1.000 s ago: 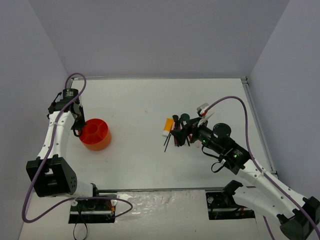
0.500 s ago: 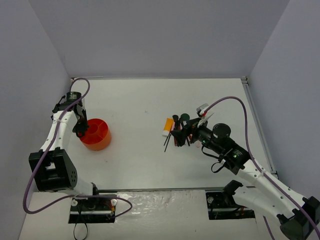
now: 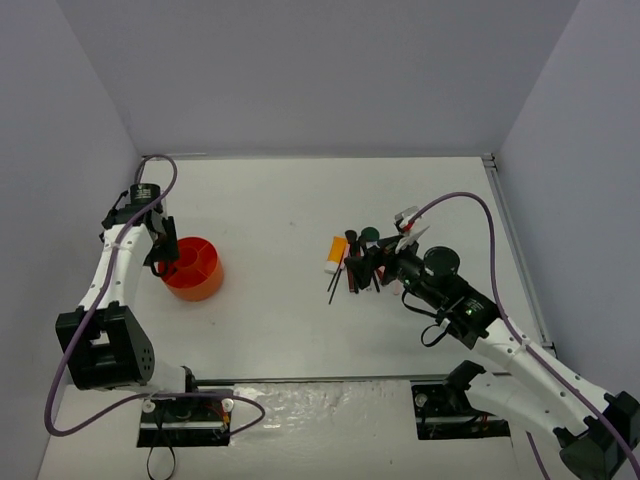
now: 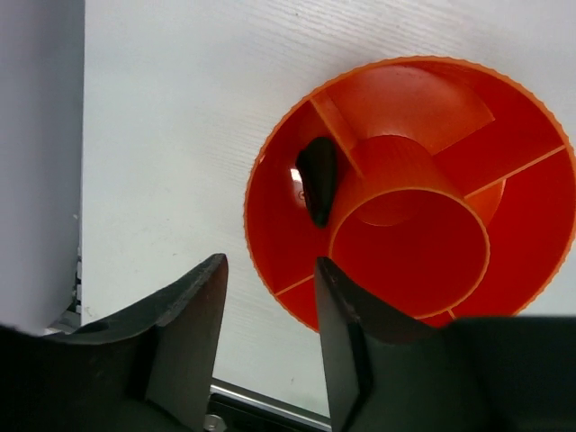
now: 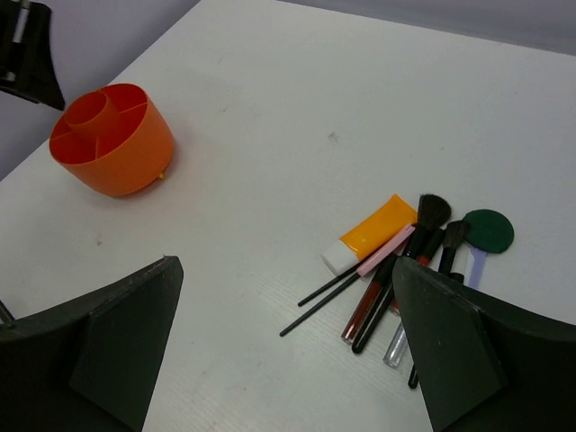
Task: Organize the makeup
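White tabletop [image 3: 280, 200] is occupied at left by an orange divided tub [image 3: 196, 286], where only one small dark item [image 4: 317, 180] is lodged in an outer compartment. The left gripper [image 4: 270, 270] is held partly apart and empty above it; the right gripper [image 5: 288, 265], spread wide and empty, is poised over the makeup pile [image 5: 416, 255], judged almost wholly unsorted.

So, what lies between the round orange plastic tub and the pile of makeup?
Nothing: only bare white table lies between the round orange divided tub and the makeup pile of brushes and tubes. The top external and right wrist views both show it.
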You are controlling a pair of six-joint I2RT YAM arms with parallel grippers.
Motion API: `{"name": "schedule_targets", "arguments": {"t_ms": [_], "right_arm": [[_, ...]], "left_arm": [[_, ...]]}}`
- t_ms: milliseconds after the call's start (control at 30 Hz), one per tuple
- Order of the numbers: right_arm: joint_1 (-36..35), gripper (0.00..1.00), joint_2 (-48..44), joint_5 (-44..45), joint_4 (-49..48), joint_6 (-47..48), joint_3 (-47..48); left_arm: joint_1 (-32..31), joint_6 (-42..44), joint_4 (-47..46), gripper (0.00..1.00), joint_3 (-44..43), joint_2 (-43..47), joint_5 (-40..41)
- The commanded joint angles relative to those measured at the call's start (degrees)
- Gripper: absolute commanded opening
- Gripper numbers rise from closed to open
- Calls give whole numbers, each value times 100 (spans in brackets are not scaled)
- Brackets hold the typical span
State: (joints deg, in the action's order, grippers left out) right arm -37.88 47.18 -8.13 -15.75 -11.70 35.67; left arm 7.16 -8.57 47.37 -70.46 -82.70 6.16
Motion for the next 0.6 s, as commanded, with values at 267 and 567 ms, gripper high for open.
{"name": "schedule_targets", "arguments": {"t_ms": [267, 567], "right_arm": [[1667, 94, 1594, 807, 257, -716, 1057], [2242, 65, 3645, 124, 225, -68, 2140]], "left_arm": [[-5, -853, -811, 97, -34, 2669, -1637], [-286, -1167, -1930, 97, 1170, 3440, -2978]]}}
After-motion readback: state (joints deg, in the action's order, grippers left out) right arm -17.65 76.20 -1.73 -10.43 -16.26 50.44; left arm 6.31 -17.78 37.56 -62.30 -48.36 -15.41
